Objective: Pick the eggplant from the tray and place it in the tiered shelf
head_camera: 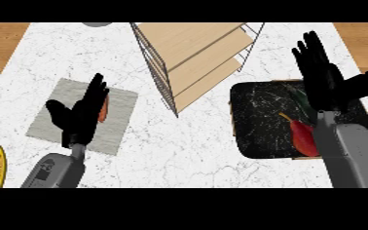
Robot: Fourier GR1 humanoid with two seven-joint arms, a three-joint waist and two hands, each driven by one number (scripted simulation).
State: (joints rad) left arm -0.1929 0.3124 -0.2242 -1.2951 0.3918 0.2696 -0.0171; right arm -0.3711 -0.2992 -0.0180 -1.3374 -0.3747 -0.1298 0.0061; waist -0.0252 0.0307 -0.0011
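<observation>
Left hand (81, 111) and right hand (321, 76) both open, fingers straight.

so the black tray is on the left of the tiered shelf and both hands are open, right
Not quite: the head view shows the black tray to the right of the tiered shelf. The left hand and right hand are both open, as you said.

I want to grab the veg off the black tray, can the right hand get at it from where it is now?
Probably yes: the right hand is open over the black tray, and nothing lies between it and the vegetable beside its forearm.
</observation>
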